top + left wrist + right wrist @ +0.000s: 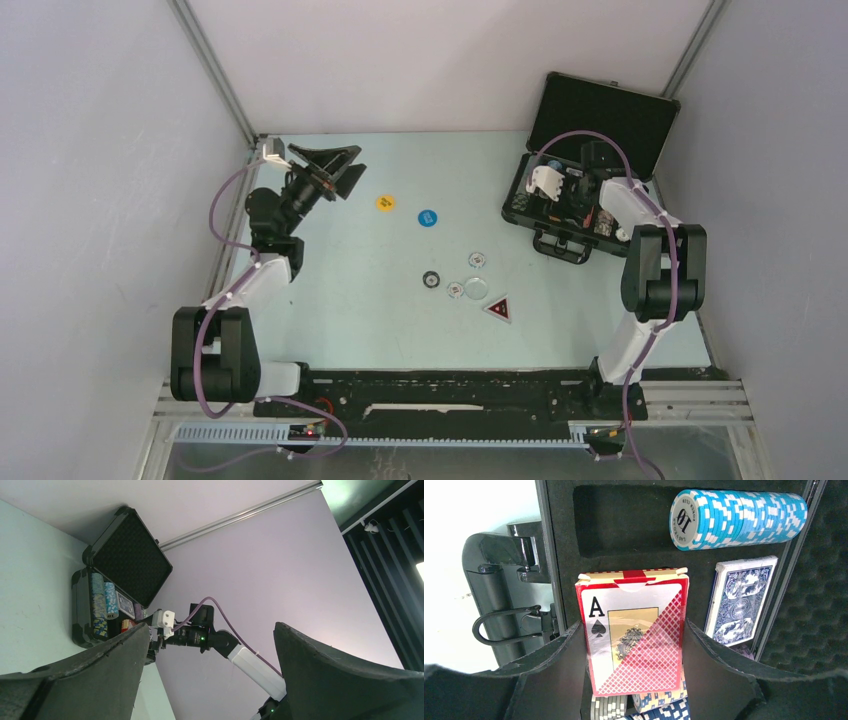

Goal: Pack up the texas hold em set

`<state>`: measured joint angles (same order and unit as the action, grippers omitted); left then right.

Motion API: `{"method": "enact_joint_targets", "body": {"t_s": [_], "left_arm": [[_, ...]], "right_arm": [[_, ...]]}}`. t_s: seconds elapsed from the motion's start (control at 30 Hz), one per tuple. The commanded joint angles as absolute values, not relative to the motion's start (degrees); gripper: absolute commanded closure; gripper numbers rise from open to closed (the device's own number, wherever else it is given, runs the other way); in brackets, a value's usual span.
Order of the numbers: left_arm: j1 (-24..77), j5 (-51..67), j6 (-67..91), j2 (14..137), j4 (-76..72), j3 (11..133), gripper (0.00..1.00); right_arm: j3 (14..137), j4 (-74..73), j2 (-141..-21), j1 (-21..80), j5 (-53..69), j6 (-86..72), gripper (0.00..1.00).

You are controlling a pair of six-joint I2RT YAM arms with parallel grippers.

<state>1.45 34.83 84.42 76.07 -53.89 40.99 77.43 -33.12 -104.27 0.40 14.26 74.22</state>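
Red card deck (634,635) nearest you, pinched by your right gripper (634,625), seemingly over chips (659,702) inside open briefcase (600,120) at 2 o'clock, your left gripper (335,168) spread wide, holding nothing, at 10 o'clock, yellow disc (386,202), blue disc (427,217), triangular token (499,308) loose near centre.

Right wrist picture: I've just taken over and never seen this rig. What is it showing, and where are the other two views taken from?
Two robot arms sit at the near edge of a pale table. The top view looks down on both; each wrist view looks out between that arm's black fingers. Here the right gripper clamps a red-and-white boxed card deck over the open black briefcase, near a light-blue chip row and a blue-backed card deck. The left gripper is open and empty. On the table lie a yellow disc, a blue disc, a red triangular token and some smaller discs.
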Motion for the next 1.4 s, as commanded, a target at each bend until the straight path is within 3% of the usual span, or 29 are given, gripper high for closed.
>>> {"method": "enact_joint_targets", "body": {"t_s": [0.0,0.37,0.53,0.6,0.63,0.9,1.1,1.13,1.23,1.37], "left_arm": [[1.1,35.8,82.8,74.5,-56.1,41.4,0.00],[1.1,35.8,82.8,74.4,-56.1,41.4,0.00],[1.1,35.7,82.7,74.5,-56.1,41.4,0.00],[1.1,35.7,82.7,74.5,-56.1,41.4,0.00],[1.1,35.7,82.6,74.4,-56.1,41.4,0.00],[0.7,35.9,82.6,74.8,-56.1,41.5,0.00],[0.2,35.9,82.9,74.9,-56.1,41.6,0.00],[0.2,35.9,82.8,75.0,-56.1,41.6,0.00],[0.2,35.9,82.8,75.4,-56.1,41.5,0.00],[-1.4,36.0,82.8,75.8,-56.1,41.5,0.00]], "right_arm": [[79.4,-32.1,-105.4,0.4,15.1,74.2,0.59],[76.2,-26.6,-103.8,0.7,12.0,73.4,0.44],[76.3,-25.7,-102.7,2.0,9.0,72.4,0.20],[76.3,-24.5,-101.8,2.4,8.2,70.3,0.02],[76.3,-25.0,-101.4,2.5,8.6,69.9,0.01],[76.3,-23.4,-98.0,3.0,9.2,60.4,0.00],[81.3,-13.1,-96.8,3.5,-1.9,22.8,0.00],[84.4,-16.0,-98.0,3.4,-5.1,15.9,0.02],[91.0,-26.4,-101.9,2.7,-11.8,-2.8,0.24],[84.9,-24.3,-100.8,-0.3,-1.6,-22.5,0.26]]}}
